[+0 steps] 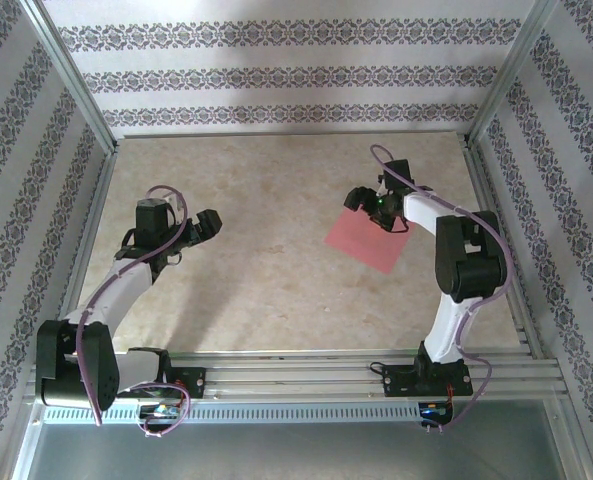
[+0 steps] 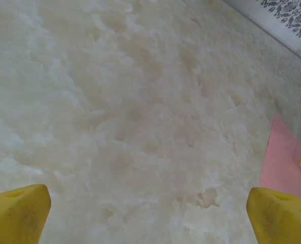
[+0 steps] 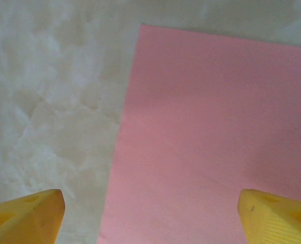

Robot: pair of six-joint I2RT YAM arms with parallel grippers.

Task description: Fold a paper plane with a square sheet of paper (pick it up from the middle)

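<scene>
Holds right fingers (image 3: 274,216) apart over sheet (image 1: 368,243) toward right bench (image 1: 276,300) edge, likely for middle pinch. Holds left fingers (image 2: 18,213) apart too, well clear.

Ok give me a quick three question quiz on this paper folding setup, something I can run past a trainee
1. True or false: the square sheet of paper is already folded.
2. Fill in the blank: the left claw hangs, jaws open, over the bare ____.
3. Multiple choice: which claw is at the sheet's edge? A) the left claw B) the right claw C) both

Key: 1 false, it lies flat. 2 table. 3 B.
</scene>
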